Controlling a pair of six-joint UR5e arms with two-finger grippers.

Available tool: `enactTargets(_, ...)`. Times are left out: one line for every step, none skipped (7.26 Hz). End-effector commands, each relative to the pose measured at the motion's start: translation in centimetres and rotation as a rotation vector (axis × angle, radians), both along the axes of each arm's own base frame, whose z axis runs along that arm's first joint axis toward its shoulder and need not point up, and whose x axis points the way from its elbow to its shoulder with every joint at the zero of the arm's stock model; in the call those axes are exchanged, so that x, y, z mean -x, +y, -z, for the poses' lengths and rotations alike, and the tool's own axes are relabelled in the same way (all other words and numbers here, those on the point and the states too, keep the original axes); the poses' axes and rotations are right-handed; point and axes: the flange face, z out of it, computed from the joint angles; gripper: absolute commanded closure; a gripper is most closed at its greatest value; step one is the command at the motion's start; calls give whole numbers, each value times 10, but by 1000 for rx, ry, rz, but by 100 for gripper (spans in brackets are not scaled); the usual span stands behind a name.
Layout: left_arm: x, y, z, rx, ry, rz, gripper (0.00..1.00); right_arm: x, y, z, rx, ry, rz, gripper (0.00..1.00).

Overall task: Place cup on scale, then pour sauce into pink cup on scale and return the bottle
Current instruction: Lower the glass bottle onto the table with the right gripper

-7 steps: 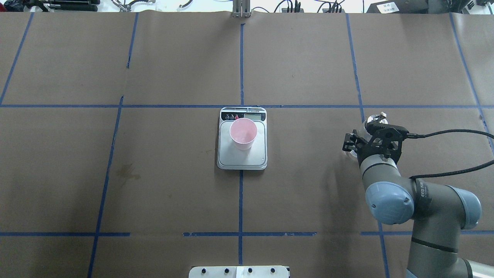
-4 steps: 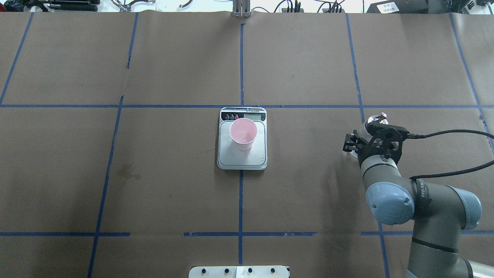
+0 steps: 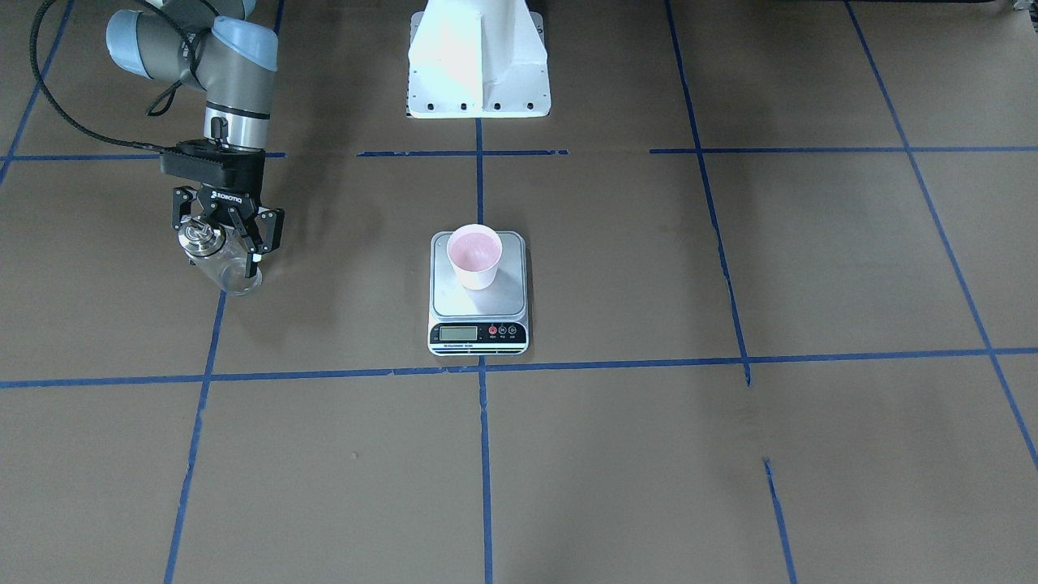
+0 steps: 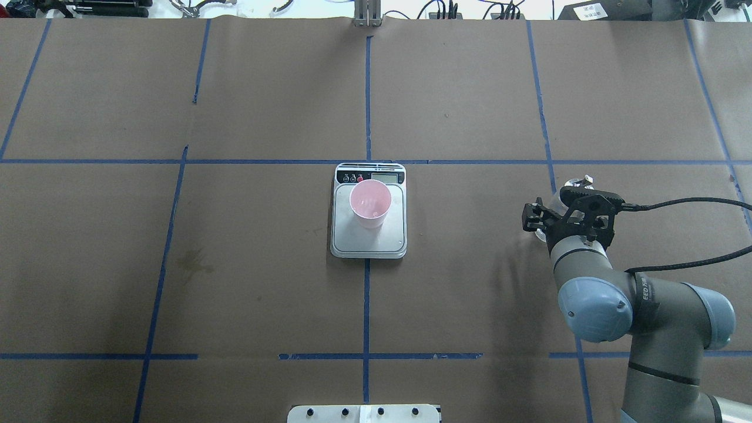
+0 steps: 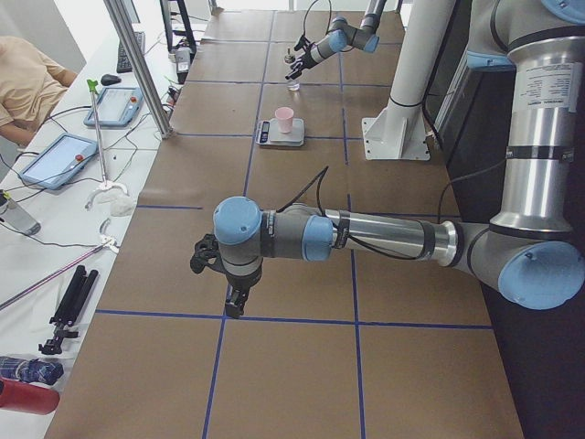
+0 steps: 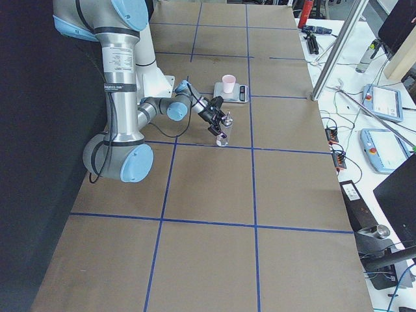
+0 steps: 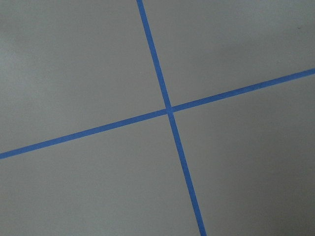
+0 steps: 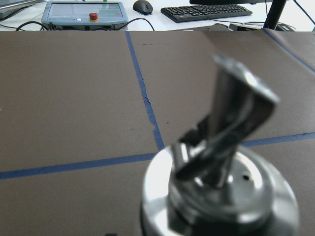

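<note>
Nearest the robot, the white base plate (image 4: pixel 364 413) sits at the table's (image 4: pixel 264 282) near edge, on the centre line of blue tape (image 4: pixel 366 305). Off at the end of the table on the robot's own left, the left gripper (image 5: pixel 232 306) hangs low over a tape crossing with bare brown paper all around it. It shows only in the side view, so whether its fingers are spread or closed cannot be told. Further out on the right side, the right gripper (image 3: pixel 220 243) reaches in at the bottle (image 3: pixel 233 277) from the side. Its fingers (image 3: pixel 258 253) are closed on the bottle, one on each side of it. The bottle stands on the paper just beside a lengthwise tape line, well apart from the scale (image 4: pixel 368 244), with an open stretch of table between them. The scale lies across the centre line, its display strip on the far side from the robot and touching a crosswise tape line. The cup (image 4: pixel 370 204) stands upright on the far half of the platform, inside its edges, with bare steel on the near half. Beyond it the paper runs uncluttered to the far edge, where cables (image 4: pixel 446 9) lie.
</note>
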Motion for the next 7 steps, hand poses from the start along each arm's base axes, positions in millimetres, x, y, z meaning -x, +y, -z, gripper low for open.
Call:
enactTargets(0, 0, 1, -3, 0, 0, 0, 0, 1, 1, -2, -1, 0, 0)
enactTargets(0, -1, 1, -1, 0, 0, 0, 0, 1, 1, -1, -3, 1, 0)
enactTargets(0, -1, 1, -3, 0, 0, 0, 0, 8, -6, 3, 10, 15, 0)
enactTargets(0, -1, 1, -3, 0, 0, 0, 1, 18, -14, 7, 22, 33, 0)
enactTargets(0, 0, 0, 0, 0, 0, 0, 2, 28, -22, 16, 22, 35, 0)
enactTargets(0, 0, 0, 0, -1, 0, 0, -1, 44, -26, 20, 21, 54, 0)
enactTargets(0, 0, 0, 0, -1, 0, 0, -8, 57, -28, 22, 27, 77, 0)
